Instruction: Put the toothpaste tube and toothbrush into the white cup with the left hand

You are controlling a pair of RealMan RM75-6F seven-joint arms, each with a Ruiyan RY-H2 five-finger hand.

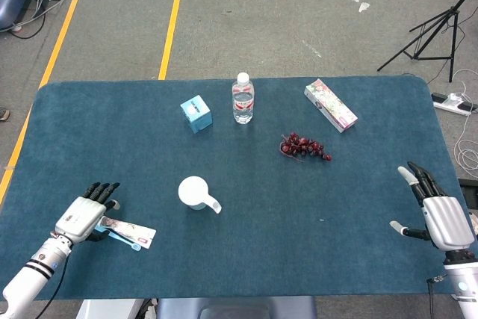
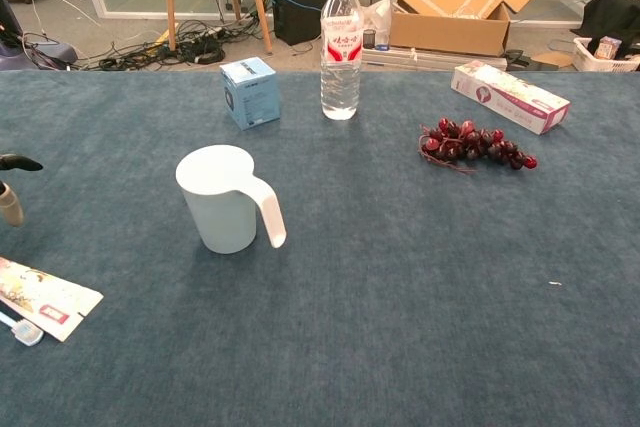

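Observation:
The white cup (image 1: 196, 192) (image 2: 223, 197) stands upright near the table's front left, handle toward the right front. The toothpaste tube (image 1: 133, 230) (image 2: 45, 298) lies flat near the front left edge, and the blue toothbrush (image 1: 123, 238) (image 2: 20, 330) lies along its near side. My left hand (image 1: 84, 214) hovers over the tube's left end with fingers spread and holds nothing; in the chest view only its fingertips (image 2: 12, 189) show at the left edge. My right hand (image 1: 439, 213) hovers open at the table's right front, far from the cup.
At the back stand a small blue box (image 1: 196, 113), a water bottle (image 1: 243, 98) and a flowered carton (image 1: 330, 104). A bunch of dark grapes (image 1: 305, 146) lies right of centre. The blue table (image 1: 246, 259) goes on well in front of the tube.

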